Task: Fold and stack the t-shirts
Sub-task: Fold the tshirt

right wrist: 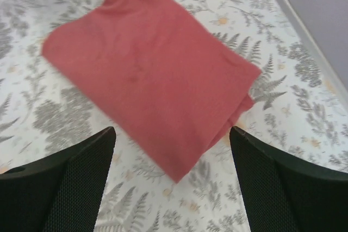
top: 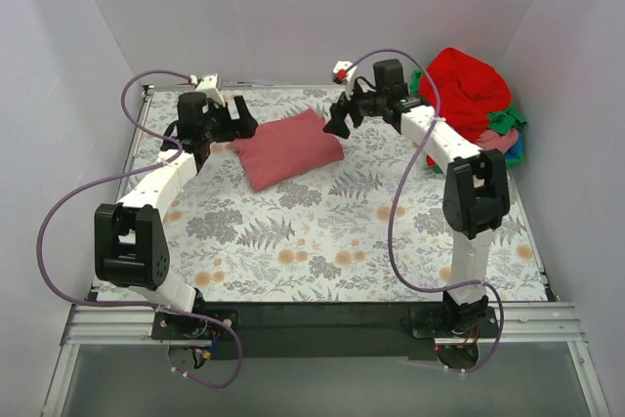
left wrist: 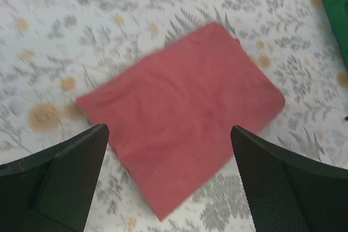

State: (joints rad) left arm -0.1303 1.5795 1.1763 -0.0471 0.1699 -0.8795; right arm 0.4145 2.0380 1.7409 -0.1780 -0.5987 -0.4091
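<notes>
One pink t-shirt (top: 289, 148) folded flat, left fingers (left wrist: 65, 183), right fingers (right wrist: 283, 183) — spread

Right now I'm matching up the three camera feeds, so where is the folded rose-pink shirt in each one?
Top external: the folded rose-pink shirt lies upper centre, slightly left.
Left wrist: it fills the middle of the picture, one corner pointing down.
Right wrist: it fills the upper middle, slanting down to the right.
Shared landmark: the fern-print table cover lies under it in all three.
</notes>
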